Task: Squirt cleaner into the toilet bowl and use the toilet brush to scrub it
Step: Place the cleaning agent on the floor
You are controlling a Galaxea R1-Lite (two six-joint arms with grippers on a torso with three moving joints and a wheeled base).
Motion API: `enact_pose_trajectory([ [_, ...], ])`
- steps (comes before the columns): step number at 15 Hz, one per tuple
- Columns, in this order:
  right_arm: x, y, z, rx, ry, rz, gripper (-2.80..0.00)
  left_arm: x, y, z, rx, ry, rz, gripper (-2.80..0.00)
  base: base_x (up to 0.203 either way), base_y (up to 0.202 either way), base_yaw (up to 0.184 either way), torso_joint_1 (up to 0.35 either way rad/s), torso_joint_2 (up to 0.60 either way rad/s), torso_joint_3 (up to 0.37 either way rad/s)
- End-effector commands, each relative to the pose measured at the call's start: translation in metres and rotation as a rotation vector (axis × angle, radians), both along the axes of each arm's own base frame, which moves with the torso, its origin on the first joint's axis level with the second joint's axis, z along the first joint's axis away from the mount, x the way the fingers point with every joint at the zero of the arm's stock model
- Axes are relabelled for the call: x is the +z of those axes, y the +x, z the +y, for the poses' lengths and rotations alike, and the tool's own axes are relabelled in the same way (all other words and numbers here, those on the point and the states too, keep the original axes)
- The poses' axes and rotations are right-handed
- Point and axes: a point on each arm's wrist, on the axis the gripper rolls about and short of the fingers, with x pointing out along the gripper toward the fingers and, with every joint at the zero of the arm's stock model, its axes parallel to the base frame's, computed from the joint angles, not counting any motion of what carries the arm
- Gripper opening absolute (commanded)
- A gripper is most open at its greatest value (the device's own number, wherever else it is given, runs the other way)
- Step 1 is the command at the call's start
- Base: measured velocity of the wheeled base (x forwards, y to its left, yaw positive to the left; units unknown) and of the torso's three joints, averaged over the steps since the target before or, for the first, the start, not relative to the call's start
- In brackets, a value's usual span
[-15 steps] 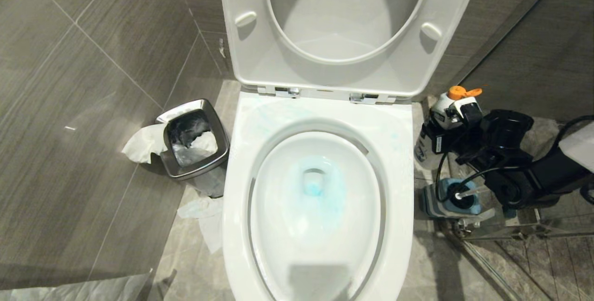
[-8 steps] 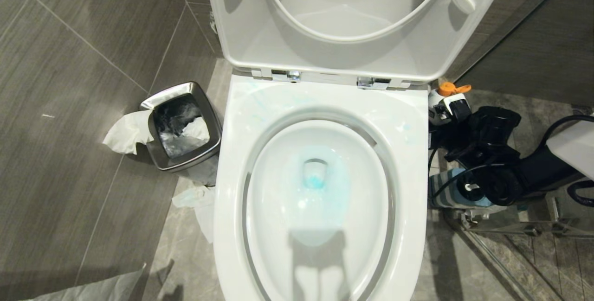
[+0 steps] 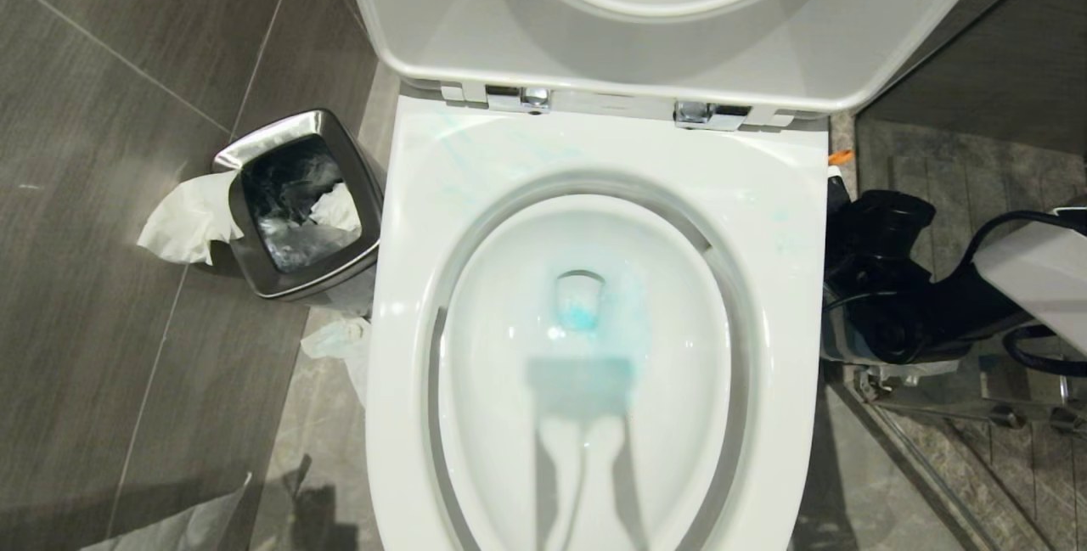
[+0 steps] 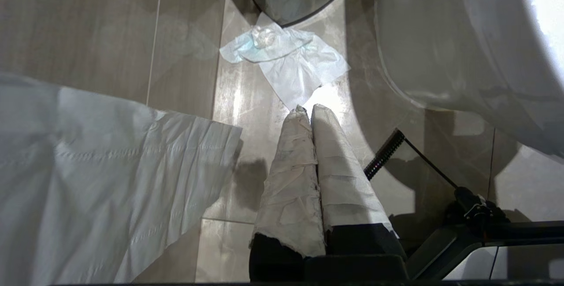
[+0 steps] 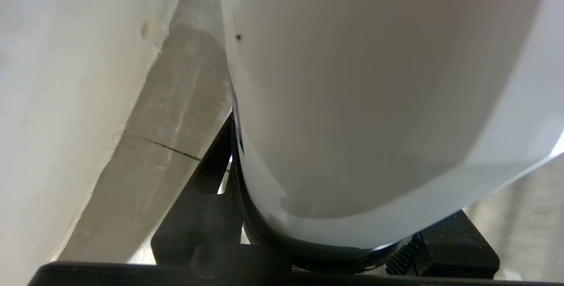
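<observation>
The white toilet bowl (image 3: 501, 364) fills the head view, seat and lid raised. Pale blue cleaner (image 3: 579, 313) tints the water round the drain, and faint streaks mark the rim (image 3: 459, 152). My right gripper (image 3: 853, 220) is low beside the toilet's right side, shut on a white cleaner bottle (image 5: 374, 101). In the head view only the bottle's orange tip (image 3: 839, 157) shows past the rim. The toilet brush is hidden. My left gripper (image 4: 307, 109) hangs shut over the floor, its taped fingers (image 4: 291, 176) pressed together and holding nothing.
A square steel waste bin (image 3: 310, 282) stands left of the toilet with tissue (image 3: 183, 220) hanging over its side. More tissue (image 4: 286, 57) lies on the floor by the toilet base. A white sheet (image 4: 88, 167) lies near the left gripper. Tiled walls close in on both sides.
The camera has dipped, so the toilet looks larger and higher. My right arm has shifted beside the toilet with the bottle, which now sits mostly behind the rim. The brush holder no longer shows.
</observation>
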Motion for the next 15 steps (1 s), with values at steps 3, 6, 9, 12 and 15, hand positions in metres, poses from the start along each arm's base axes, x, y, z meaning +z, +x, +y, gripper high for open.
enact_pose_trajectory([
  [3,0.005,0.014,0.004,-0.004,0.005,-0.054,-2.8,0.0,0.0,0.0,-0.003,-0.001,0.002,-2.8,0.0,0.0,0.0,0.005,0.0,-0.147],
  [6,0.017,0.018,0.01,0.001,0.012,-0.104,-2.8,0.0,0.0,0.0,-0.004,-0.003,-0.001,-2.8,0.0,0.0,0.0,0.001,0.0,-0.029],
  [9,0.026,0.027,0.016,-0.014,0.026,-0.173,-2.8,0.0,0.0,0.0,0.001,-0.014,-0.003,-2.8,0.0,0.0,0.0,0.0,0.0,0.0],
  [12,0.012,0.036,0.017,-0.023,0.032,-0.206,-2.8,0.0,0.0,0.0,0.001,-0.014,-0.001,-2.8,0.0,0.0,0.0,0.0,0.0,0.0],
  [15,-0.006,0.043,0.017,-0.024,0.037,-0.235,-2.8,0.0,0.0,0.0,0.001,-0.014,-0.003,-2.8,0.0,0.0,0.0,0.0,0.0,0.0],
])
